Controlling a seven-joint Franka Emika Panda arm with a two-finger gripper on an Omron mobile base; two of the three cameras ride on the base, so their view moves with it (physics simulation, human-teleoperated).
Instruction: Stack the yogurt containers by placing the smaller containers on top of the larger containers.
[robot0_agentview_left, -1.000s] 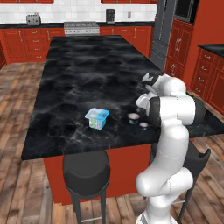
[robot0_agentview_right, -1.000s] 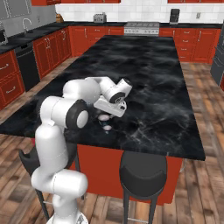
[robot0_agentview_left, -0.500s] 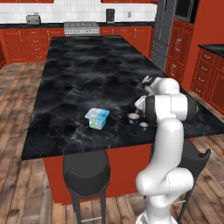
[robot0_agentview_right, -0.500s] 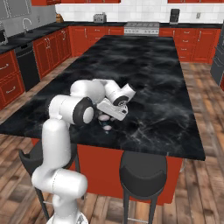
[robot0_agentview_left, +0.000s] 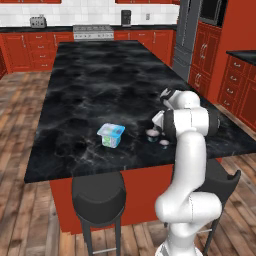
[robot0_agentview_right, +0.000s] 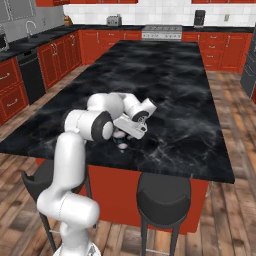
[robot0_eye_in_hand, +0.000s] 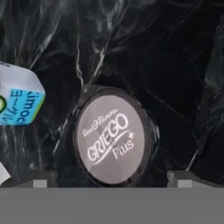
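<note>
A small round dark yogurt cup (robot0_eye_in_hand: 114, 139) sits on the black marbled island counter (robot0_agentview_left: 100, 85) near its front edge — its flat, pale pinkish-grey lid printed "GRIEGO Plus" in white script, ringed by a glossy black rim. The gripper (robot0_eye_in_hand: 112, 178) hovers directly above it with jaws spread wide, one blocky grey fingertip (robot0_eye_in_hand: 41, 180) on either side, holding nothing. Just beside it stands a second tiny cup (robot0_agentview_left: 164, 144), and well apart to the left the square tub (robot0_agentview_left: 111, 135) — light-blue top, white tapered sides.

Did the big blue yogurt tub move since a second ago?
No. In the left base view the yogurt tub sits at the same spot near the counter's front edge as before; only the arm shifted.
</note>
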